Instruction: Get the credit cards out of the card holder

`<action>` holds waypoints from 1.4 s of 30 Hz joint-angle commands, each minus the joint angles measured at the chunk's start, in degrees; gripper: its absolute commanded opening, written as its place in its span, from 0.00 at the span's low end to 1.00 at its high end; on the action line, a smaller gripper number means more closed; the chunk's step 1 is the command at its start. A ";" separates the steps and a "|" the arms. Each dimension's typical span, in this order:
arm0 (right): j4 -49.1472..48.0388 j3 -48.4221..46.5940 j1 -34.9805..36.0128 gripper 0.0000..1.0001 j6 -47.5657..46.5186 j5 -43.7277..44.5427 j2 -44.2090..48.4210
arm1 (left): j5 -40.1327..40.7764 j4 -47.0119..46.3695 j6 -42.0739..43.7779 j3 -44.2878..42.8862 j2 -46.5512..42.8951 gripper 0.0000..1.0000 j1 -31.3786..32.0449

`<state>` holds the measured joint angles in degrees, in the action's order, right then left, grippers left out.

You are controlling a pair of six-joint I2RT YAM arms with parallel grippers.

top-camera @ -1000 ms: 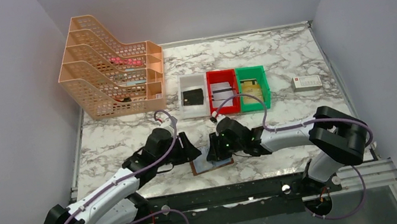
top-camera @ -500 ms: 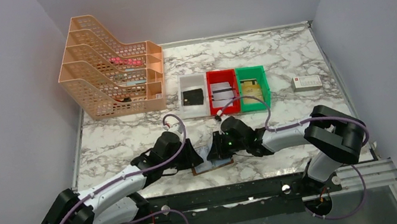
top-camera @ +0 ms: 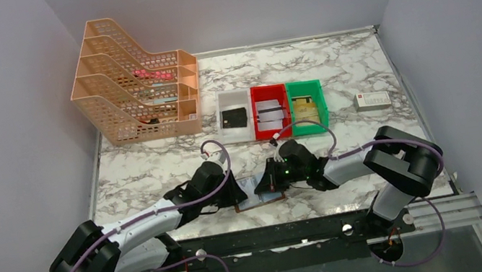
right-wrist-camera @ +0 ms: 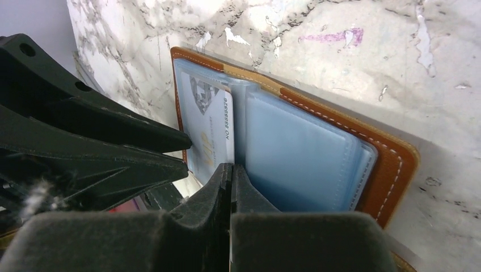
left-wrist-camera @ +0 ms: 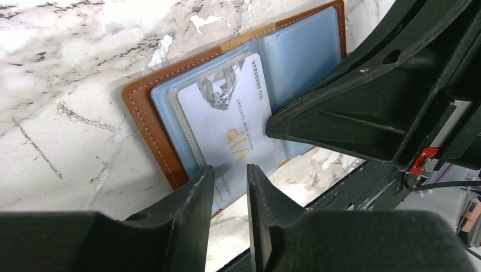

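The card holder (left-wrist-camera: pixel 144 122) lies open at the tabletop's (top-camera: pixel 330 71) near edge. The left fingers (left-wrist-camera: pixel 187 209) stand narrowly apart around the near end of a pale VIP card (left-wrist-camera: pixel 227 124). The right fingers (right-wrist-camera: pixel 255 226) are pressed together at the edge of the blue sleeves (right-wrist-camera: pixel 300 153).

We count more than four cards (left-wrist-camera: pixel 224 127) (top-camera: pixel 234 117) (top-camera: pixel 268 111) (top-camera: pixel 303 106) — one in the single near card holder (left-wrist-camera: pixel 139 113), the rest in the far bins — three bins (top-camera: pixel 231 94) (top-camera: pixel 267 88) (top-camera: pixel 304 84), one rack (top-camera: pixel 135 87) far left, one box (top-camera: pixel 372 100) far right.
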<state>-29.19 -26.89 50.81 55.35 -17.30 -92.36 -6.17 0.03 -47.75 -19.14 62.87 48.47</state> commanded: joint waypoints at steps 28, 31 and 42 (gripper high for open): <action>3.95 3.64 -4.66 0.01 -1.80 -2.12 4.25 | 6.26 5.47 1.08 -0.33 -2.01 0.32 0.76; 4.74 3.60 -4.71 0.01 -1.87 -1.51 4.09 | 7.02 6.07 1.85 -1.49 -5.77 0.35 0.75; 1.89 4.41 -4.66 0.01 -0.71 -2.97 1.67 | 4.31 6.36 4.15 -5.93 -9.61 0.49 0.81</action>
<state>-28.21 -22.98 46.39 55.05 -20.21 -89.01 -0.73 6.87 -44.91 -24.45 53.25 49.15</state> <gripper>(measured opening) 0.016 0.480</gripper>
